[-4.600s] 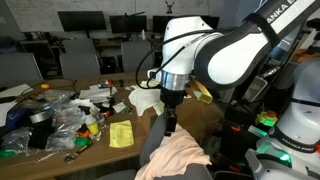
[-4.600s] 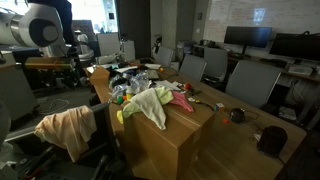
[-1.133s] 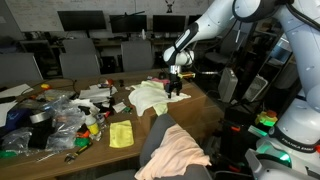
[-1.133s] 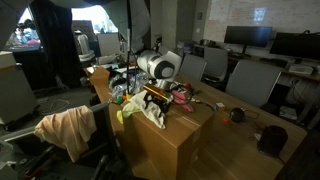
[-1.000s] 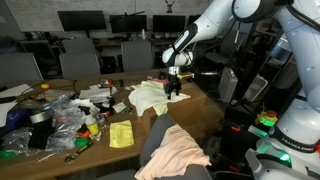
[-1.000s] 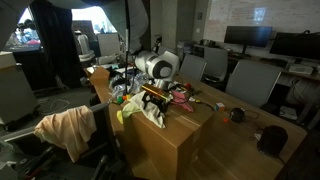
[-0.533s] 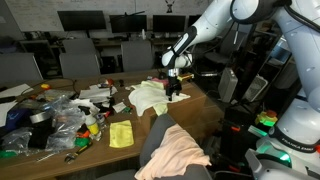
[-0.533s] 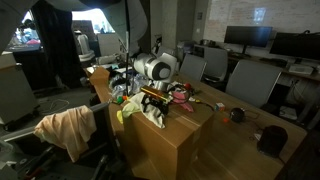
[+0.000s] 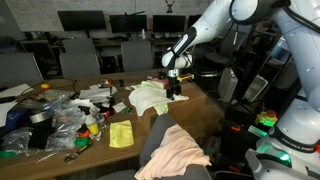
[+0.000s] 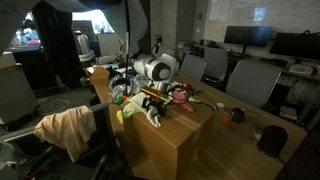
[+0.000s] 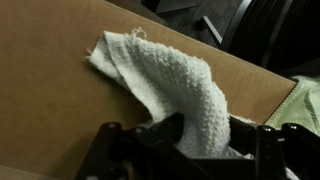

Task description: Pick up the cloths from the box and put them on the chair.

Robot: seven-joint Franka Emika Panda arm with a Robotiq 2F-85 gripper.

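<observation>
Pincer (image 11: 196,142) moved to box (image 11: 45,105), cloth (image 11: 170,80) white, fluffy

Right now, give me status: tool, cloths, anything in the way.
Tool down at the box, white cloth between its jaws, grip unconfirmed. Peach cloth on the chair. Nothing seen blocking.

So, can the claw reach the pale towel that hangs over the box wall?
Probably yes: in the wrist view the pale towel lies between the fingers of the claw, draped over the cardboard box wall, with nothing in between.
</observation>
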